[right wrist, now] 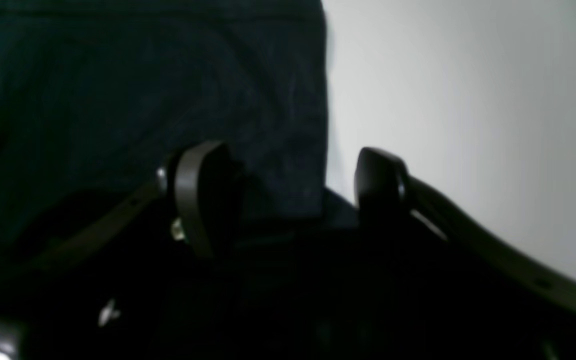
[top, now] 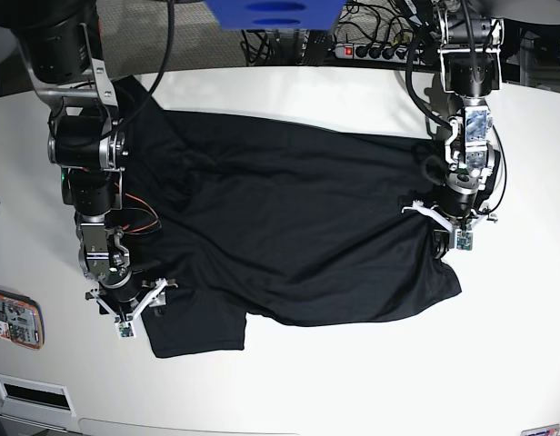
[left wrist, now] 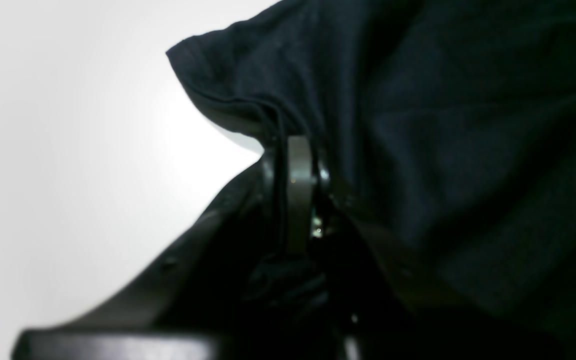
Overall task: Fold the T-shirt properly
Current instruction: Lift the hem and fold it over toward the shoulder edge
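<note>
The black T-shirt (top: 289,227) lies spread and rumpled across the middle of the white surface (top: 353,381), filling most of the span between the two arms. One sleeve lies at the near edge by the right arm, with a notch in the fabric beside it.

Left hand (left wrist: 295,165): fingers drawn together and clamped on a bunched fold of the T-shirt (left wrist: 418,125). In the left wrist view a strand of fabric runs down between the pads, and a corner of cloth stands up above them against the pale surface (left wrist: 68,150). In the base view this hand (top: 453,238) sits at the shirt's edge on the far side from the other arm.

Right hand (right wrist: 288,185): fingers (right wrist: 198,195) stand well apart. In the right wrist view one finger is over the dark cloth (right wrist: 143,100), the other over bare surface (right wrist: 468,100), with the shirt's straight edge running between them. Nothing is gripped. In the base view this hand (top: 125,304) is low over the sleeve end of the shirt.

A power strip (top: 375,50) and cables lie beyond the far edge of the surface.
</note>
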`<action>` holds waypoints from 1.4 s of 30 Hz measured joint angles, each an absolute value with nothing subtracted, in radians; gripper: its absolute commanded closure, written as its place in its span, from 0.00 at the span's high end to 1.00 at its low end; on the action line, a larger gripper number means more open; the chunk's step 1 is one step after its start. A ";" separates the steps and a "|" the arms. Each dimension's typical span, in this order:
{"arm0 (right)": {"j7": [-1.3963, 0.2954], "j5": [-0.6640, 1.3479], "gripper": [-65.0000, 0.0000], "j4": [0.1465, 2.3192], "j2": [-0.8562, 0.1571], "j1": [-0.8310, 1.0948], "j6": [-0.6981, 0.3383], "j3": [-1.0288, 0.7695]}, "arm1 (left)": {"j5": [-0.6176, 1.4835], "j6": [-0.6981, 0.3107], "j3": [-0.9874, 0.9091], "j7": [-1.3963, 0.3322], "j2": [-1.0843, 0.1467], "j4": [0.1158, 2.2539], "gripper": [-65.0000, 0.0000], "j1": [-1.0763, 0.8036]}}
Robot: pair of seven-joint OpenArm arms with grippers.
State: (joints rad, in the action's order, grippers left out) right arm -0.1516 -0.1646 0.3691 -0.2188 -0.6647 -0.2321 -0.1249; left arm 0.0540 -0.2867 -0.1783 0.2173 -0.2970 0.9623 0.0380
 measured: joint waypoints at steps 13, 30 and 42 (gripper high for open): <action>-0.153 -0.147 0.00 0.390 -0.196 -0.607 -0.236 -0.275 | 0.049 -0.299 -0.177 0.187 -0.315 1.037 0.00 0.002; -0.415 -0.160 0.00 1.037 -0.186 -0.416 -0.236 -0.274 | -0.305 -0.318 -0.176 0.125 -0.344 1.077 0.00 0.121; -0.474 -0.157 0.00 1.336 -0.189 -0.294 -0.236 -0.273 | -0.303 -0.314 -0.376 0.121 -0.258 1.364 0.00 0.041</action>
State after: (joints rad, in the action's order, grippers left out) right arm -0.4740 -0.1570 1.3361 -0.1886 -0.2943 -0.2359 -0.2726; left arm -0.3035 -0.3141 -0.3763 0.1211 -0.2581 1.3643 0.0414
